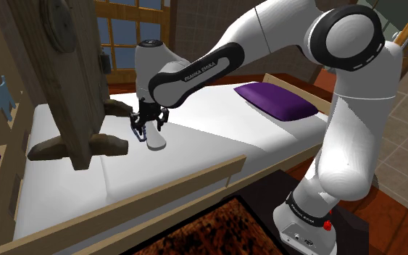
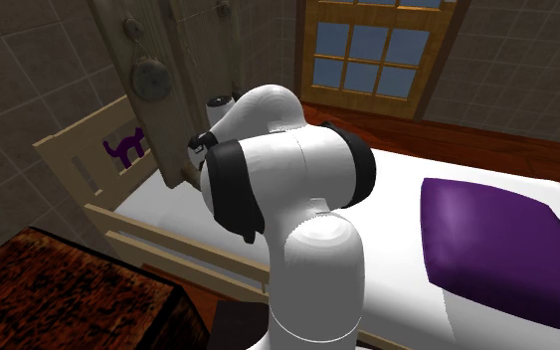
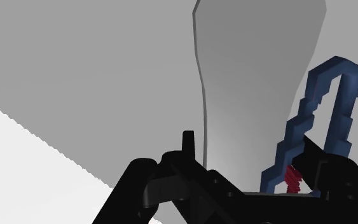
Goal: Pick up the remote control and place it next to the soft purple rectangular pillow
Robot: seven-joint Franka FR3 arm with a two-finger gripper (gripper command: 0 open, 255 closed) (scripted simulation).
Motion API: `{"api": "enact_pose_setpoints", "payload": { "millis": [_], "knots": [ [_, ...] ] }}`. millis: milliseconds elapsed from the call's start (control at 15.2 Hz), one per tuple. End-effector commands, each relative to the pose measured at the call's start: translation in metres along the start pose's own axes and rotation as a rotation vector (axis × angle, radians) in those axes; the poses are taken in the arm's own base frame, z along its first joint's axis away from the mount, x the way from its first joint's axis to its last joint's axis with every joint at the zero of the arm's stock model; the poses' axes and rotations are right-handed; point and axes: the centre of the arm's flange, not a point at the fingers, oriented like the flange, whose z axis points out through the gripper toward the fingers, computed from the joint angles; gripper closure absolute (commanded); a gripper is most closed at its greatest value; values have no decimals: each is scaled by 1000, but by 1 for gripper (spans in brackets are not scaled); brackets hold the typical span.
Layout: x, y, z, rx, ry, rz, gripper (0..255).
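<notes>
Black gripper [image 1: 150, 130] fingers pinch the white remote control [image 1: 156, 141] with blue trim, low over the white bed [image 1: 209, 148], well apart from the purple pillow [image 1: 275, 100].

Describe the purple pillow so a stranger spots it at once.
Find the white bed with the pale wooden frame. The pillow lies flat on its mattress, away from the gripper. It is the only plump purple rectangle; the purple cat is a small shape on the end board.
</notes>
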Motion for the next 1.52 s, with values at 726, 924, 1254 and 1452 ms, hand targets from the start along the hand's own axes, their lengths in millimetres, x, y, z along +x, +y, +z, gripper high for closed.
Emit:
{"api": "enact_pose_setpoints", "payload": {
  "millis": [726,924,1254,1452],
  "knots": [
    [9,2,-65,0,0,0,255],
    [11,2,-81,0,0,0,255],
    [15,3,-107,0,0,0,255],
    [17,4,-123,0,0,0,255]
  ]
}}
